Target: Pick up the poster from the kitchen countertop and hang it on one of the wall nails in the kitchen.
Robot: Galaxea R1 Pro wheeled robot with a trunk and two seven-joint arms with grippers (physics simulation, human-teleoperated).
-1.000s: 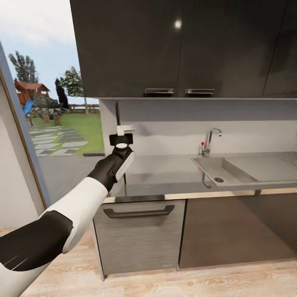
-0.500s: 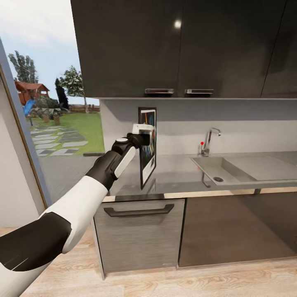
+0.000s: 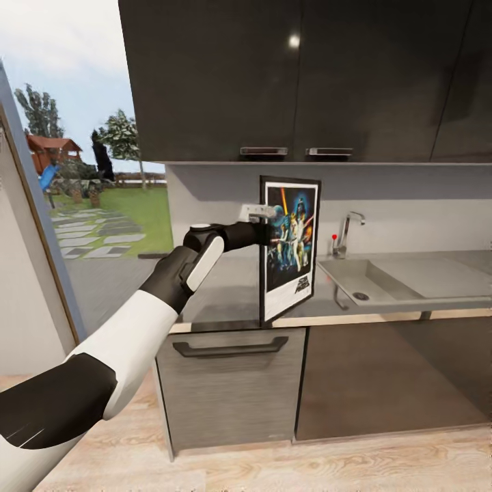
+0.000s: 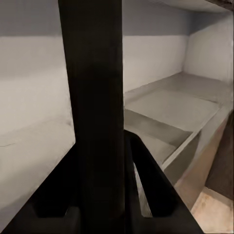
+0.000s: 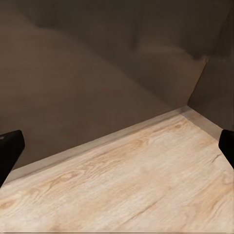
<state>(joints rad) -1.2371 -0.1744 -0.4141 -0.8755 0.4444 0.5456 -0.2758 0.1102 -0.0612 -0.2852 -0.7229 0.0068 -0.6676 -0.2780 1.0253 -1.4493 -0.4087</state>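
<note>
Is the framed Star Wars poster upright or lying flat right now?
Upright. The black-framed Star Wars poster stands on edge in portrait above the glossy grey countertop, the left gripper clamped on its left edge.

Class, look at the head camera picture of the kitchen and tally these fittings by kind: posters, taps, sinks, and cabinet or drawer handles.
Poster: 1
Tap: 1
Sink: 1
Handles: 3, two on the upper cabinets and one on the drawer
Total: 6

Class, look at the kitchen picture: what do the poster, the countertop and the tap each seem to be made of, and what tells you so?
Poster: likely printed paper in a thin black frame; it stays flat and rigid, held upright by the left gripper.
Countertop: glossy grey slab, perhaps polished stone or steel; it mirrors the wall.
Tap: seemingly chromed metal, bright and reflective.
</note>
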